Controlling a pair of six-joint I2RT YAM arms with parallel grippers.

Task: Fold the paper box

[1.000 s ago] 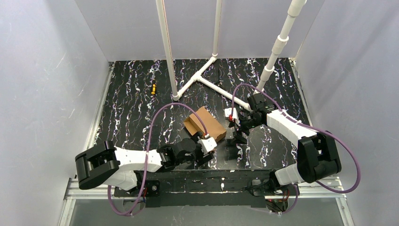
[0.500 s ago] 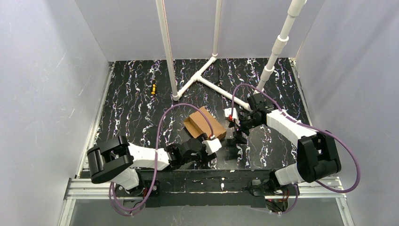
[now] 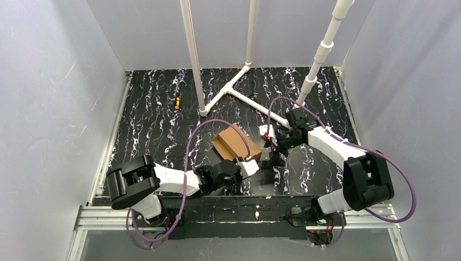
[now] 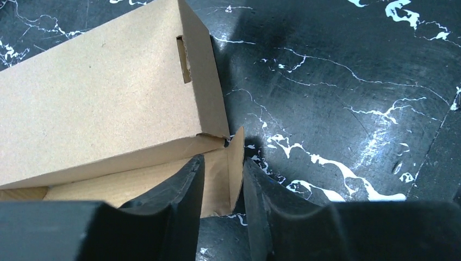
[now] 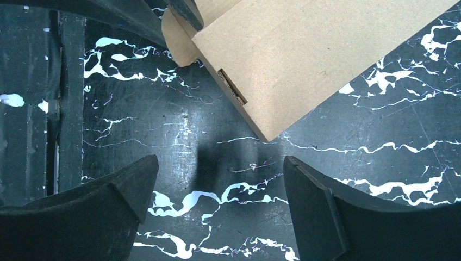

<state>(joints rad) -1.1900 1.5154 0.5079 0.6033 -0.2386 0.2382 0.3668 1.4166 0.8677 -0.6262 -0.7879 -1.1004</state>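
Observation:
The paper box (image 3: 236, 141) is a small brown cardboard box lying on the black marbled table, its near-left end open. In the left wrist view the box (image 4: 103, 92) fills the upper left, and a small side flap (image 4: 232, 166) stands between my fingers. My left gripper (image 3: 243, 165) (image 4: 224, 179) is narrowly open and straddles that flap at the box's near corner. My right gripper (image 3: 270, 156) (image 5: 220, 185) is wide open and empty, low over the table just right of the box, whose corner (image 5: 304, 54) lies ahead of it.
A white PVC pipe frame (image 3: 239, 89) lies and stands at the back, with a slanted pipe (image 3: 321, 57) at the back right. A small yellow-and-black object (image 3: 176, 100) lies at the back left. Grey walls enclose the table; a metal rail (image 3: 239, 215) runs along the near edge.
My left arm's elbow has swung right and the left gripper has edged right along the box's near corner. The box and the right arm have not moved.

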